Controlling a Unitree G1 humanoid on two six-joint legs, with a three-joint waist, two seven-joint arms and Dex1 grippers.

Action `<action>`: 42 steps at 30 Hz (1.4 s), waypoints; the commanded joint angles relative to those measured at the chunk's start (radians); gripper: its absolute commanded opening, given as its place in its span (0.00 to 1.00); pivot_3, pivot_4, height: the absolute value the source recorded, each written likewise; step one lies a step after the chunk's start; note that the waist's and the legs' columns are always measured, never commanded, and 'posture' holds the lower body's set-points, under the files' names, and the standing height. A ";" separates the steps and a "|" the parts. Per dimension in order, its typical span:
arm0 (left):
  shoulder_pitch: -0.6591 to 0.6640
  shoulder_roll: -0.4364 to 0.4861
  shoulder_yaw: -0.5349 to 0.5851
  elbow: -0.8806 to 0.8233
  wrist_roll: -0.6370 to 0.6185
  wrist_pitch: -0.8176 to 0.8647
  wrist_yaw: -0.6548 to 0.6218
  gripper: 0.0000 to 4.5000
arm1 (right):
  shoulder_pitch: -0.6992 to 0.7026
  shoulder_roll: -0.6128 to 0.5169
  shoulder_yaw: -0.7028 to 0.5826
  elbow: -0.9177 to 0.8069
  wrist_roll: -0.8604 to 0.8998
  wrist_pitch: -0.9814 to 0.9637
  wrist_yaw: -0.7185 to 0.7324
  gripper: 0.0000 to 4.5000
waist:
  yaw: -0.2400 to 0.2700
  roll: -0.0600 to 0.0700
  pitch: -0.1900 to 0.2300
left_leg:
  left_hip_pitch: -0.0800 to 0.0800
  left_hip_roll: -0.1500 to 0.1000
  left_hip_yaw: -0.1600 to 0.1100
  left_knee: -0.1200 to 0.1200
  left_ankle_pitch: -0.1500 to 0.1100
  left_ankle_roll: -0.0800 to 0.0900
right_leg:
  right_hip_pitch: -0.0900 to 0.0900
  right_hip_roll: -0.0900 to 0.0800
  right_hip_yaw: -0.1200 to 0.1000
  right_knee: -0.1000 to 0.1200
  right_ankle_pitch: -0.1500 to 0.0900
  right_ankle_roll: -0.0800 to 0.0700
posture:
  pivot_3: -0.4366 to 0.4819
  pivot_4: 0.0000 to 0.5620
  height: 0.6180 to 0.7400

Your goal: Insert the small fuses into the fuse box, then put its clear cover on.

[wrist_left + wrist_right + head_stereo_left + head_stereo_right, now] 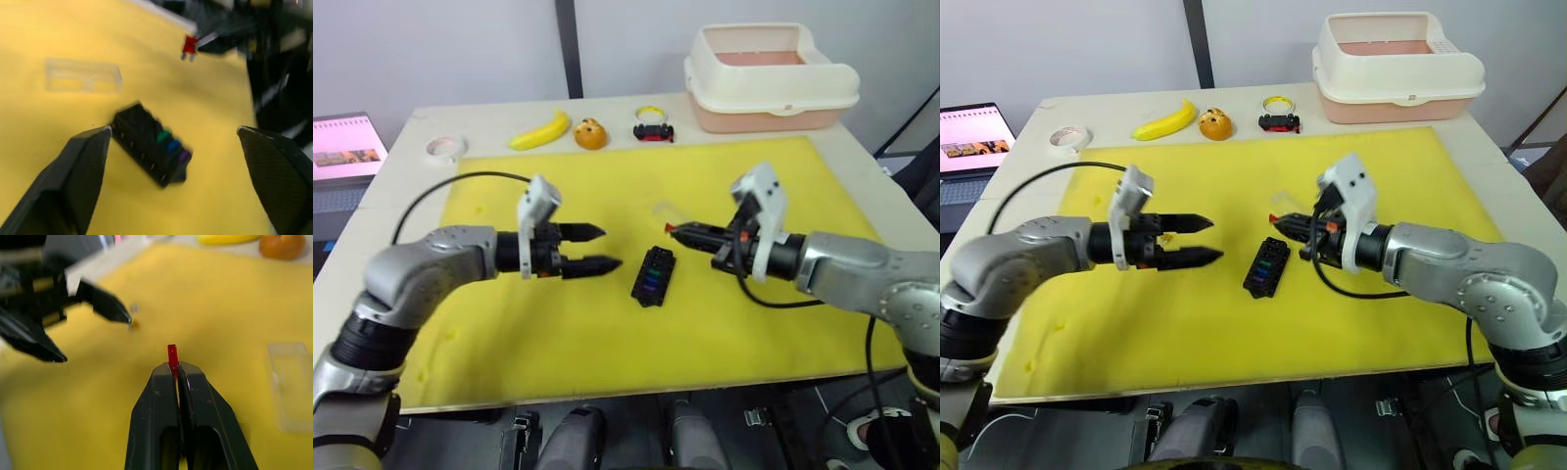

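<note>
Red and tiny, a plastic fuse [172,354] is pinched between the closed black fingers of the right gripper [677,231], held high, not yet down at the small black slotted fuse box [653,276] on the yellow mat [548,333]. Green, blue and purple fuses are already seated there. Insertion is judged to be in hand; lowering onto an empty slot is called for. The left gripper [603,249] hovers empty, spread wide, beside the box. The transparent rectangular cover [82,75] lies just beyond.

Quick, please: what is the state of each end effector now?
Left end effector: open, holding nothing.
Right end effector: closed on a red fuse.
</note>
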 commanded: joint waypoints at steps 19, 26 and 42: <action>-0.065 -0.198 -0.079 0.178 0.483 -0.380 -0.239 0.99 | 0.032 0.109 0.169 0.110 -0.637 -0.211 0.378 0.00 | 0.001 -0.002 0.001 | -0.002 -0.001 -0.001 0.002 0.001 -0.002 | -0.001 -0.001 -0.001 0.001 0.000 0.001 | 0.48 0.27 1.00; -0.059 -0.212 -0.077 0.167 0.498 -0.368 -0.244 0.99 | 0.038 0.145 0.160 0.127 -0.687 -0.209 0.424 0.00 | 0.001 -0.002 0.001 | -0.002 -0.001 -0.002 0.002 0.001 -0.002 | -0.001 -0.001 -0.001 0.001 0.000 0.001 | 0.48 0.27 1.00; -0.058 -0.230 -0.073 0.155 0.508 -0.359 -0.247 0.99 | 0.044 0.207 0.132 0.183 -0.755 -0.211 0.473 0.00 | 0.000 -0.002 0.001 | -0.001 -0.001 -0.002 0.002 0.001 -0.002 | -0.001 0.000 -0.001 0.002 0.000 0.001 | 0.48 0.27 1.00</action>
